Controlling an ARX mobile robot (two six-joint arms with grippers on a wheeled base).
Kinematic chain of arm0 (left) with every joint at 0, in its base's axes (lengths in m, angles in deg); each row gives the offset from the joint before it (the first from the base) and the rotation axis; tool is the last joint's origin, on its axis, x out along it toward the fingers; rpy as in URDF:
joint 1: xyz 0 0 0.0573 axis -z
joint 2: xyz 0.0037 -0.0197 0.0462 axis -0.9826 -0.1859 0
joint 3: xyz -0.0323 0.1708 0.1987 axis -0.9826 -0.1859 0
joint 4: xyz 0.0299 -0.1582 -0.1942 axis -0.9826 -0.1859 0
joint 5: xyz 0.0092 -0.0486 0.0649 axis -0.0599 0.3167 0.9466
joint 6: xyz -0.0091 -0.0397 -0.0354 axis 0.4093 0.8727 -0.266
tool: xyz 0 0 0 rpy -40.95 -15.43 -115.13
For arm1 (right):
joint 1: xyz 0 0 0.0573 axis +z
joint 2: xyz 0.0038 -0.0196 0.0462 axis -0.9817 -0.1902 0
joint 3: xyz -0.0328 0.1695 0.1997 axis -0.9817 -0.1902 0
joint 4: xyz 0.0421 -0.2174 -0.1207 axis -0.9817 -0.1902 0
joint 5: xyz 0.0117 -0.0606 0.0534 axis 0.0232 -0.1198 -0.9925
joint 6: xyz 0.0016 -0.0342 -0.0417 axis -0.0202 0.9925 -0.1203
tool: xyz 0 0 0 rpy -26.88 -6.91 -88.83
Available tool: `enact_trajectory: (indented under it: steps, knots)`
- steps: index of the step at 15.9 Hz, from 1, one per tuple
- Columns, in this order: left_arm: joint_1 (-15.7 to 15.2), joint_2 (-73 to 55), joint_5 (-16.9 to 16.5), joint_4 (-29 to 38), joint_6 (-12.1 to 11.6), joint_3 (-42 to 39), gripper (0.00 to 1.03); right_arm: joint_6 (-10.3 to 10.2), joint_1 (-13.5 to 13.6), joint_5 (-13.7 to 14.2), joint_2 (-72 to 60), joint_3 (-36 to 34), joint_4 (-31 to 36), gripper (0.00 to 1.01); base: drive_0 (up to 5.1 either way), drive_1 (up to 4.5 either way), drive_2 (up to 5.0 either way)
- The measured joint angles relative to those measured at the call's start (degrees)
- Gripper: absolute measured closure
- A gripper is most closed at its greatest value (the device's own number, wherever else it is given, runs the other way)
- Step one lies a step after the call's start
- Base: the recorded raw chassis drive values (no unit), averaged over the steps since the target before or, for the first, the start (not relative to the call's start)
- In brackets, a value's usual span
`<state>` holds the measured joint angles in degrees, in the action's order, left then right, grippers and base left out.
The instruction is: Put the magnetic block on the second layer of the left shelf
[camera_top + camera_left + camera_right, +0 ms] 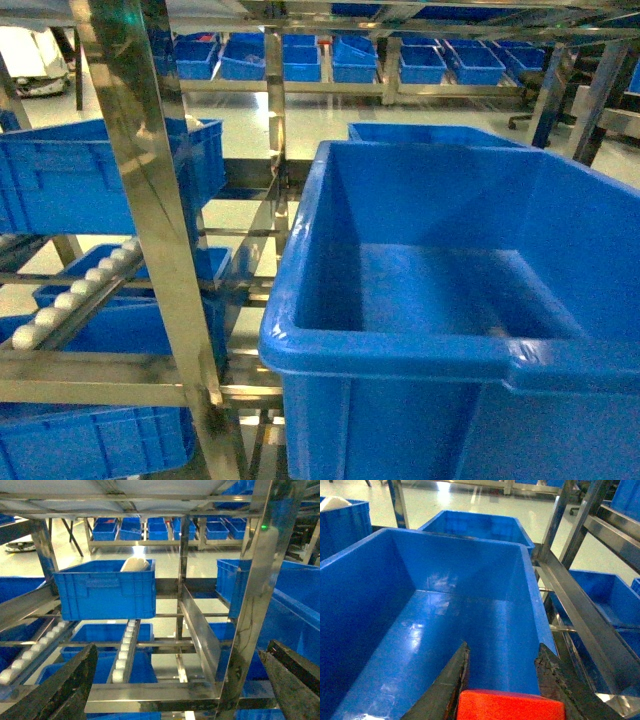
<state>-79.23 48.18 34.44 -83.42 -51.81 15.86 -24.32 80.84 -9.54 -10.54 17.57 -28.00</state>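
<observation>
The magnetic block (510,706) is red and sits between the two dark fingers of my right gripper (502,645), which is shut on it. They hang just above the near end of a large deep blue thick-rimmed bin (445,615), whose inside is bare. This bin (450,300) fills the right of the head view on the steel rack tier (100,375); neither gripper shows there. My left gripper (182,647) is open with nothing between its fingers, facing the front steel crossbar (155,692) and white roller rails (125,650).
A shiny upright post (150,200) stands close on the left. A smaller blue crate (105,592) holding a white object (134,564) sits on the rollers. Another blue bin (475,525) stands behind the large one. Rows of blue bins (330,60) line the far rack.
</observation>
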Motion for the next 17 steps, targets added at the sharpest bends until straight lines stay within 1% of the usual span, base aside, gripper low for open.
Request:
enact_trajectory:
  steps: [5, 7, 9, 11, 12, 13, 15, 16, 17]
  knots:
    - [0.0, 0.02, -0.04, 0.35, 0.0, 0.0, 0.05, -0.09, 0.09, 0.0, -0.46, 0.04, 0.0, 0.67, -0.1, 4.02, -4.3]
    - [0.0, 0.0, -0.07, 0.35, 0.0, 0.0, 0.05, -1.33, 1.33, -0.15, -6.4, 2.71, 1.03, 0.67, -0.1, 4.02, -4.3]
    - [0.0, 0.0, -0.04, 0.35, 0.0, 0.0, 0.05, -1.88, 1.77, -0.28, -8.7, 3.89, 1.42, 0.67, -0.1, 4.02, -4.3]
    - [0.0, 0.0, -0.04, 0.33, 0.0, 0.0, 0.05, -2.95, 2.47, -0.5, -12.44, 5.95, 2.23, 0.67, -0.1, 4.02, -4.3]
    - [0.0, 0.0, -0.04, 0.33, 0.0, 0.0, 0.05, -4.37, 3.26, -1.11, -17.29, 8.98, 2.71, 0.67, -0.1, 4.02, -4.3]
    - [0.0, 0.02, -0.04, 0.35, 0.0, 0.0, 0.05, -6.01, 4.04, -2.25, -21.73, 12.39, 1.42, 0.67, -0.1, 4.02, -4.3]
    - [0.0, 0.0, -0.04, 0.35, 0.0, 0.0, 0.05, -11.08, 5.57, -3.91, -32.54, 20.65, -2.36, 0.67, -0.1, 4.02, -4.3]
    - [0.0, 0.0, -0.04, 0.33, 0.0, 0.0, 0.05, -13.66, 6.4, -3.85, -37.73, 24.57, -3.28, 0.67, 0.0, 0.0, 0.0]
    - [0.0, 0.0, -0.04, 0.33, 0.0, 0.0, 0.05, -15.02, 6.91, -3.45, -40.74, 27.1, -3.3, 0.67, 0.0, 0.0, 0.0]
